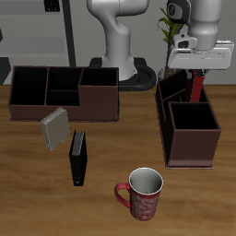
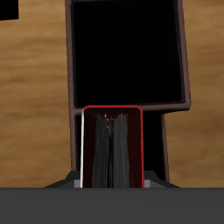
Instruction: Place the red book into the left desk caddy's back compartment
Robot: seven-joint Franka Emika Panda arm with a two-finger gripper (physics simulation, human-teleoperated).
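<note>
Exterior view: gripper [image 1: 197, 76] clamped on red book [image 1: 198, 85], upper right of frame.
Book upright over right desk caddy, at its back compartment [image 1: 175, 92].

Arm [image 1: 124, 32] reaches forward, wrist vertical, gripper [image 1: 198, 74] pointing down, jaws clamped on red book [image 1: 198, 85].

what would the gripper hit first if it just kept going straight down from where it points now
Probably nothing outside its own load: the gripper is shut on the red book, held upright over the right desk caddy. Going straight down, the book's lower edge would reach the back compartment floor first, though depth is hard to judge.
</note>
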